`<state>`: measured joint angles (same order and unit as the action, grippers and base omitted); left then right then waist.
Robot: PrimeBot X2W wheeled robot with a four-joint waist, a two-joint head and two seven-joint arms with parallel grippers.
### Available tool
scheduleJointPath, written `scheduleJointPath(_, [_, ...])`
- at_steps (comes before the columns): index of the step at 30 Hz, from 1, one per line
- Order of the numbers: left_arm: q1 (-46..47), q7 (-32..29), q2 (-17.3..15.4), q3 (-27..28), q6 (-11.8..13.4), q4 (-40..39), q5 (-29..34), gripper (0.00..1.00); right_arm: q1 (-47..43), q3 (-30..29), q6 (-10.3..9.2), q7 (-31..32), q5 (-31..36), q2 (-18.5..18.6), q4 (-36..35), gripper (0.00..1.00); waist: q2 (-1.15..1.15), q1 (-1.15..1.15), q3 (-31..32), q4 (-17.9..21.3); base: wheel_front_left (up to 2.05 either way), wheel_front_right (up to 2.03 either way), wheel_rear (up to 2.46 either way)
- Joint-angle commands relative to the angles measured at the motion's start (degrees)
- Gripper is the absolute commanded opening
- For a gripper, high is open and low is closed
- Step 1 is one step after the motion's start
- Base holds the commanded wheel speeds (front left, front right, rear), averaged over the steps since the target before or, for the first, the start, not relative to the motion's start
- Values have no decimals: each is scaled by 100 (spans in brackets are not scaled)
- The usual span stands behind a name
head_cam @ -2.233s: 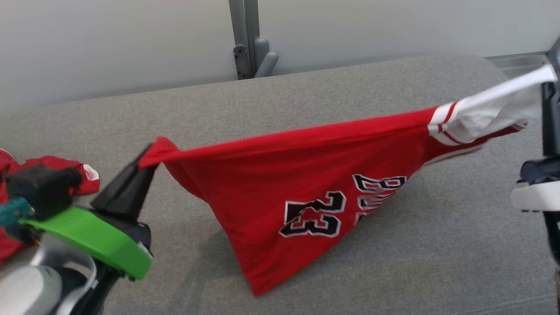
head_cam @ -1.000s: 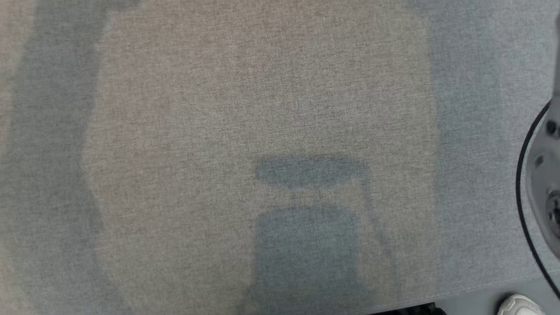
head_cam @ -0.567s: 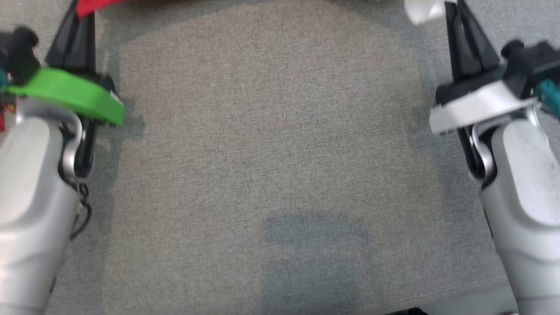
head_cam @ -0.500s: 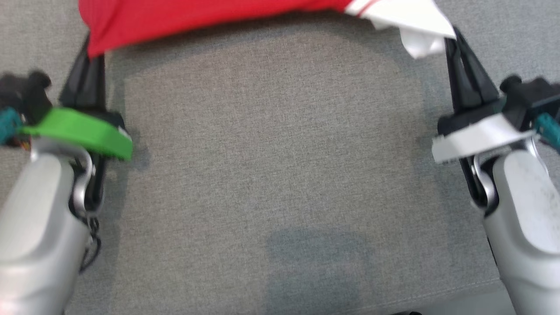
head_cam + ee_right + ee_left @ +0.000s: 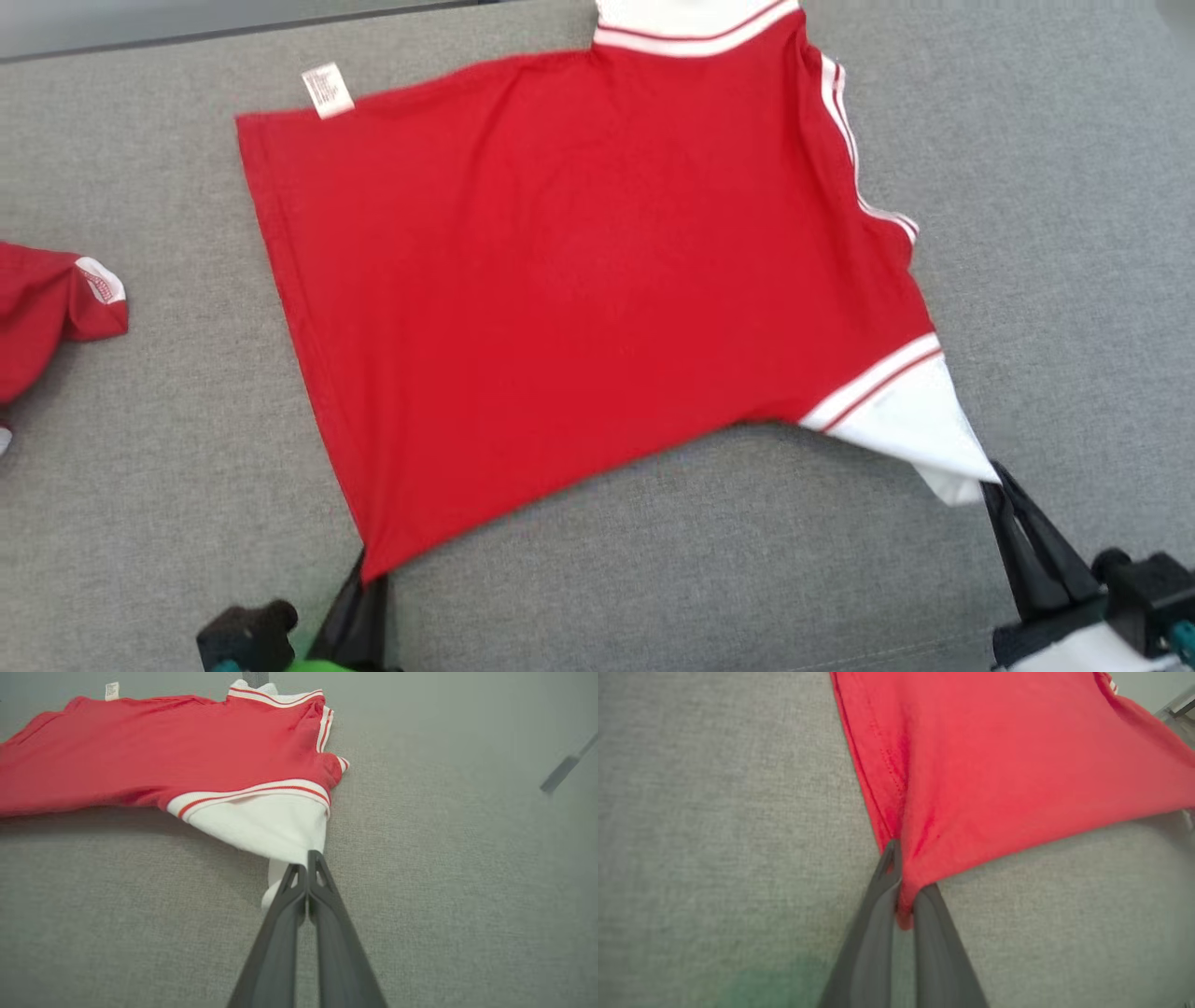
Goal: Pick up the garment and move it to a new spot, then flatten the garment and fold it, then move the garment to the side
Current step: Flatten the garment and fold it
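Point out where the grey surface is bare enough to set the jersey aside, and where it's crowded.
Widest bare grey surface: right of the jersey, beyond its striped side. A bare strip runs along the near edge between the left hand and right hand, both shut on jersey corners. Crowded: the left, where a second red garment lies.

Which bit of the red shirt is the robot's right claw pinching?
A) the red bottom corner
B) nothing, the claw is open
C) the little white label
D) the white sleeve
D: the right gripper is shut on the tip of the white sleeve of the red shirt, while the left gripper is the one pinching the red bottom corner.
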<state>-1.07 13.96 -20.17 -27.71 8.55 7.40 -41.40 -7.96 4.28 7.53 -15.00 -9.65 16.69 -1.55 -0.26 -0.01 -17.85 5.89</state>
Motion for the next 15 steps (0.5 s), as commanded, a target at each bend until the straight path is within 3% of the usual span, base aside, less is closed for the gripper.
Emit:
scheduleJointPath(1, [-218,-57,-11,-4,72,-107,-60,0,-223,-70,-8,-26,-41,-39,-103,0,26,1,134,-73,0,0,0])
scheduleJointPath(7, [-610,-619,-164,-156,280,-891,-223,0,-584,-276,-8,133,-216,-32,-411,0,26,1,176,-117,0,0,0])
scheduleJointPath(15, [265,-1640,-453,-227,490,-1340,-80,0,746,418,-8,635,-326,629,-183,0,26,1,416,-197,0,0,0])
